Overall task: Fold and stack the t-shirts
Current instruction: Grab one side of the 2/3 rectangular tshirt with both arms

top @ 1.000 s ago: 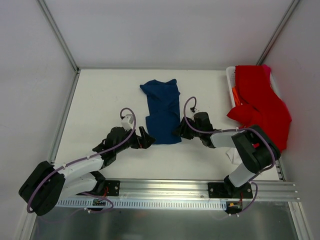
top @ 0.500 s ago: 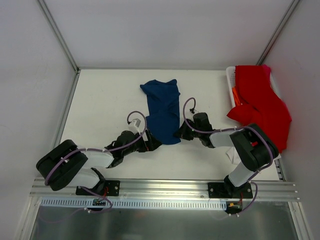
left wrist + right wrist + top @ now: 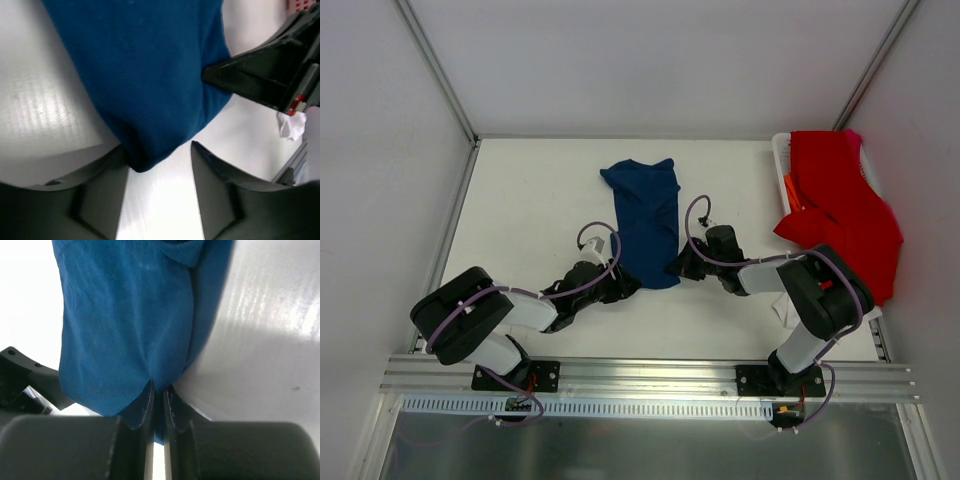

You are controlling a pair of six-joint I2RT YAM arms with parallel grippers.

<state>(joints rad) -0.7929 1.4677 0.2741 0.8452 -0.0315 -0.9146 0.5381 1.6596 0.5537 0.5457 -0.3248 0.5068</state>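
A: What has changed around the navy t-shirt (image 3: 645, 222) in the last second?

B: The left gripper (image 3: 157, 150). A second ago it sat off the shirt's near-left corner, out over the bare table (image 3: 520, 200). Half a second ago it had slid in beside the hem. Now that corner lies between its fingers. The jaws are about half open and closing, and the cloth touches one finger and stands clear of the other, so nothing is gripped on that side yet.

A: And the right gripper (image 3: 159, 390)?

B: It has hardly moved. It sits at the shirt's near-right corner with its fingers pressed together on the hem, a thin edge of blue caught between them.

A: Where does the shirt itself lie?

B: Flat on the table as a narrow strip running away from the arms, its sides apparently already folded in. No print shows. The red t-shirt (image 3: 840, 210) is well off to its right, draped over the white basket (image 3: 780, 160).

A: What does that mean for the fold?

B: Probably that the lengthwise halving is about to start. One near corner is held and the other is lined up. The left jaws would need to close on every layer of that corner. If they catch only the top layer, the hem would likely come up uneven.
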